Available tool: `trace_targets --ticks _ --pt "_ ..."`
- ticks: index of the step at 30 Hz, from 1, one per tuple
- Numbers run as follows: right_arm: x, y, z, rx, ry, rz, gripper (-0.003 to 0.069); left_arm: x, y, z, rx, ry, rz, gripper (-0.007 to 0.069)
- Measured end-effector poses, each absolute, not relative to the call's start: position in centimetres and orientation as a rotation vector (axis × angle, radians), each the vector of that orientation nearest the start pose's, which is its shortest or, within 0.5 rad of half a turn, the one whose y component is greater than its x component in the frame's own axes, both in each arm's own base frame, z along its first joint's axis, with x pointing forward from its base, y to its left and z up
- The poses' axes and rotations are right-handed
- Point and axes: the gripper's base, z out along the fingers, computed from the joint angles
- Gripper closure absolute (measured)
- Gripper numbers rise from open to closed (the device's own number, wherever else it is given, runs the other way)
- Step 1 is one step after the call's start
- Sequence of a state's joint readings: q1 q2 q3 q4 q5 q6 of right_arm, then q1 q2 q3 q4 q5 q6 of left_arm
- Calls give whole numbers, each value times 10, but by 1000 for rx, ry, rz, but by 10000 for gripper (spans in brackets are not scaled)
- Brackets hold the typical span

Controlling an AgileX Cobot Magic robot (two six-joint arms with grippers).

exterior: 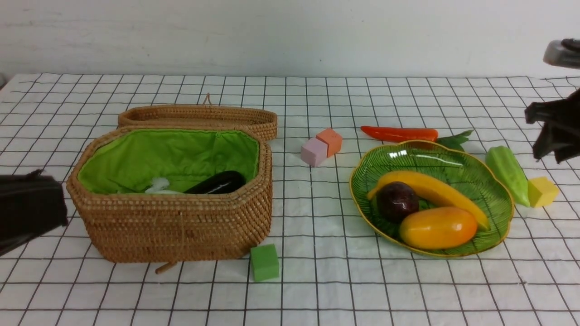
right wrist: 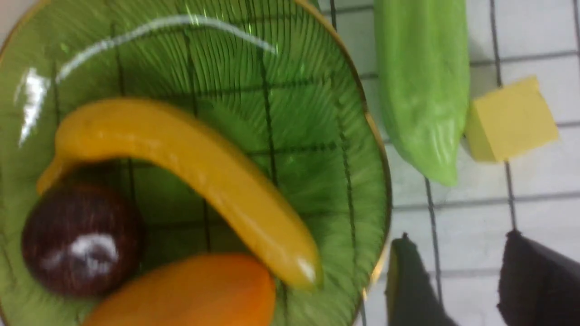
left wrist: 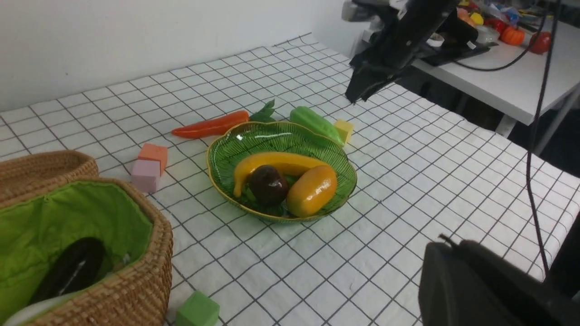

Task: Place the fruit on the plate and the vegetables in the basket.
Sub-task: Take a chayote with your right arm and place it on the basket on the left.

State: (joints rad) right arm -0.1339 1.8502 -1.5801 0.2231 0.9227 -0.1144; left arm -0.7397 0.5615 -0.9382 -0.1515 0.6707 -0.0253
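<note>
On checked cloth (exterior: 317, 217), ribbed gold-rimmed green plate (exterior: 435, 160), perhaps glass.

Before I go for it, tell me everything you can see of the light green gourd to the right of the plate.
The gourd is light green, long and tapered, with shallow lengthwise ridges and a smooth, plastic-looking sheen. It lies flat on the checked cloth, just outside the plate on its right, with a narrow gap between them. Its narrower near end rests against the yellow cube. It looks whole. The right hand hangs open near that end, not touching it.
</note>
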Motion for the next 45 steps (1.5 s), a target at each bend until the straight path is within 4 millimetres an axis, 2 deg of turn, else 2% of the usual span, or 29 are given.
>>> trace_targets --ticks 4,8,10,19,27,33,36,43,45 --pt "434 -44 249 191 2544 173 111 67 -72 422 583 1703 -722 628" --pt "453 -50 220 215 2478 134 11 79 -82 420 579 1716 -720 628" --pt "459 -51 211 222 2456 123 4 83 -86 418 583 1733 -716 628" --pt "478 -56 176 242 2412 94 67 93 -95 415 581 1757 -718 628" --pt "492 -57 155 252 2471 112 76 92 -95 416 571 1751 -736 628" --pt "494 -58 152 249 2477 111 111 91 -96 416 562 1757 -762 628" --pt "495 -60 152 247 2476 103 209 91 -96 416 561 1757 -763 628" --pt "494 -63 158 252 2470 101 211 91 -95 416 565 1756 -753 628" --pt "490 -64 175 242 2458 96 211 92 -94 414 582 1761 -718 628"
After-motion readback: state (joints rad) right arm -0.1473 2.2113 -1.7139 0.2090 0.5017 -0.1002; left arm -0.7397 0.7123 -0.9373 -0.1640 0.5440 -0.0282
